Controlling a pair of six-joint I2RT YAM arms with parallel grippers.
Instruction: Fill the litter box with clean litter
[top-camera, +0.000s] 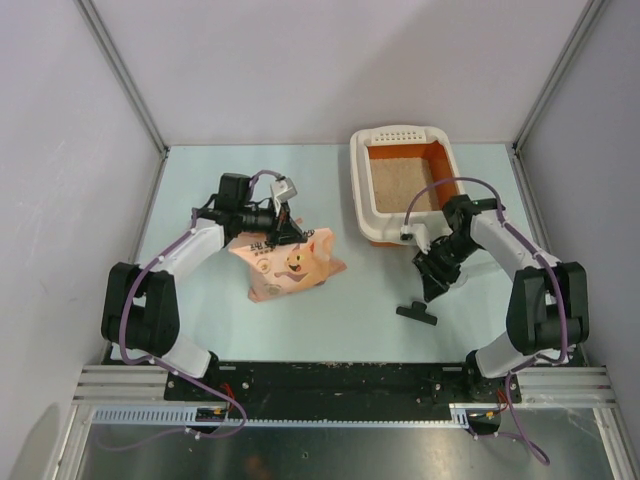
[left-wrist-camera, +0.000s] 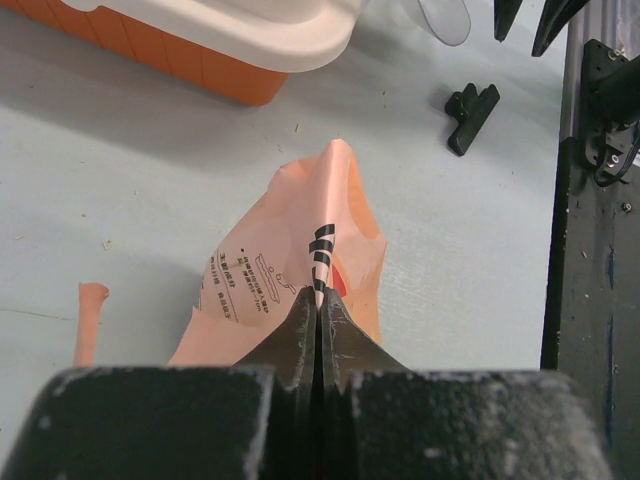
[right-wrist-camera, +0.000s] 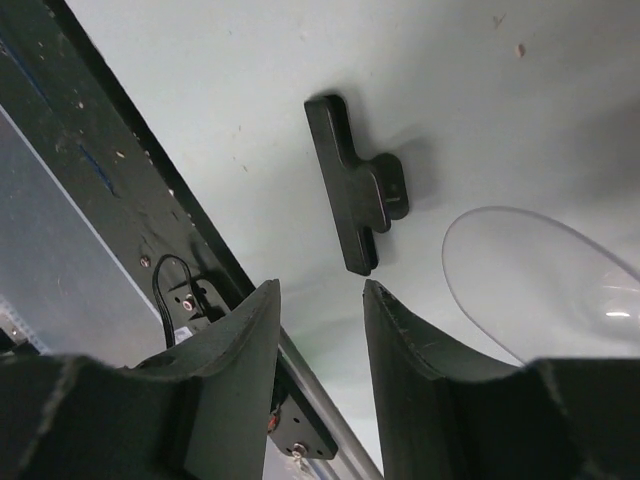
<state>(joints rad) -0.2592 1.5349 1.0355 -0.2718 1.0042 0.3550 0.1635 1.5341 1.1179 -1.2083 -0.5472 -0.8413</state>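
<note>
The litter box (top-camera: 361, 190) stands at the back right, cream rim, orange walls, with tan litter (top-camera: 400, 185) inside; its corner shows in the left wrist view (left-wrist-camera: 240, 30). The pink-peach litter bag (top-camera: 290, 265) lies left of centre. My left gripper (top-camera: 285, 232) is shut on the bag's upper edge (left-wrist-camera: 322, 270), pinching a fold. My right gripper (top-camera: 432, 283) is open and empty, hovering above the table near a small black clip (top-camera: 417, 314), which also shows in the right wrist view (right-wrist-camera: 356, 190).
A clear round plastic piece (right-wrist-camera: 545, 290) lies by the clip, near the right gripper. A torn peach strip (left-wrist-camera: 90, 320) lies on the table beside the bag. The black base rail (top-camera: 330, 378) runs along the near edge.
</note>
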